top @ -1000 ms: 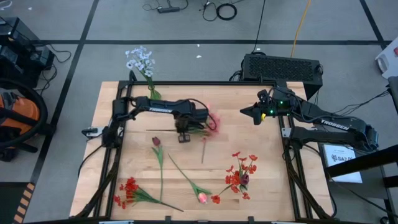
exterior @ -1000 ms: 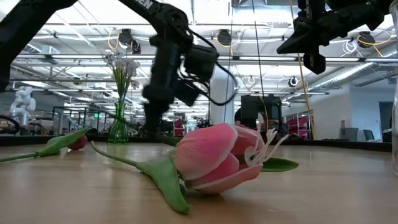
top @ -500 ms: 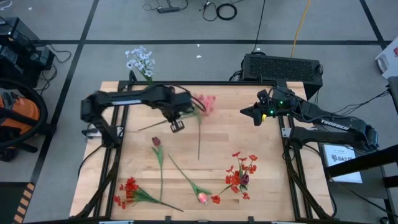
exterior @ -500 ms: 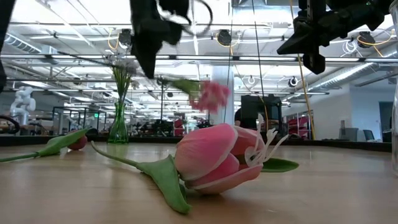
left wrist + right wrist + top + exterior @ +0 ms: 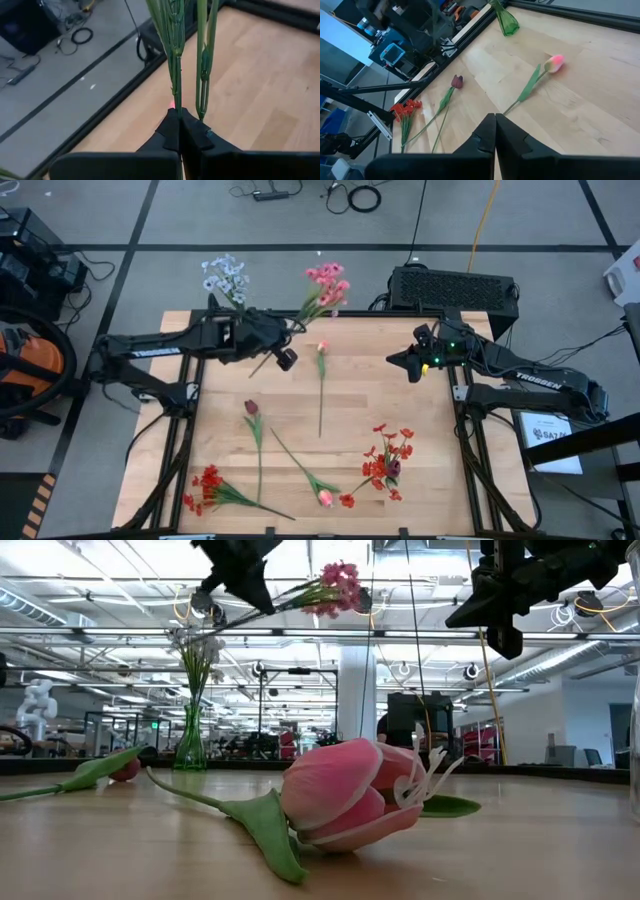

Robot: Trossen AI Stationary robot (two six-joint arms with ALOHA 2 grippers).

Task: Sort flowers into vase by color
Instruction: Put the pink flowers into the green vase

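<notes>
My left gripper (image 5: 281,354) is high above the table's far left part, shut on a pink cluster flower (image 5: 323,281), whose blossoms also show in the low view (image 5: 336,584). A green vase (image 5: 190,746) with a white and pale-blue sprig (image 5: 224,277) stands at the far left edge. A pink tulip (image 5: 322,348), a dark red tulip (image 5: 251,408), another pink tulip (image 5: 325,498) and a red cluster (image 5: 205,485) (image 5: 388,454) lie flat on the table; another red cluster stands in a clear vase. My right gripper (image 5: 404,360) hangs shut and empty over the far right. My left gripper pinches the pink cluster flower's green stem (image 5: 176,100) between its two fingers, toward the stem's lower end. The fingers come from the table's left and lie across the stem. The flower is lifted clear and tilted, its blossoms (image 5: 336,584) up and past the far edge.
A black box (image 5: 452,288) sits behind the far right edge. Black frame rails (image 5: 190,440) run along the table's left and right sides. The table's middle (image 5: 400,405) is bare wood.
My left gripper has risen and gone toward the table's far edge with the pink cluster flower. The flower has come up off the table and swung round, so its blossoms now point past the far edge. The pink tulip that lay under it now shows.
</notes>
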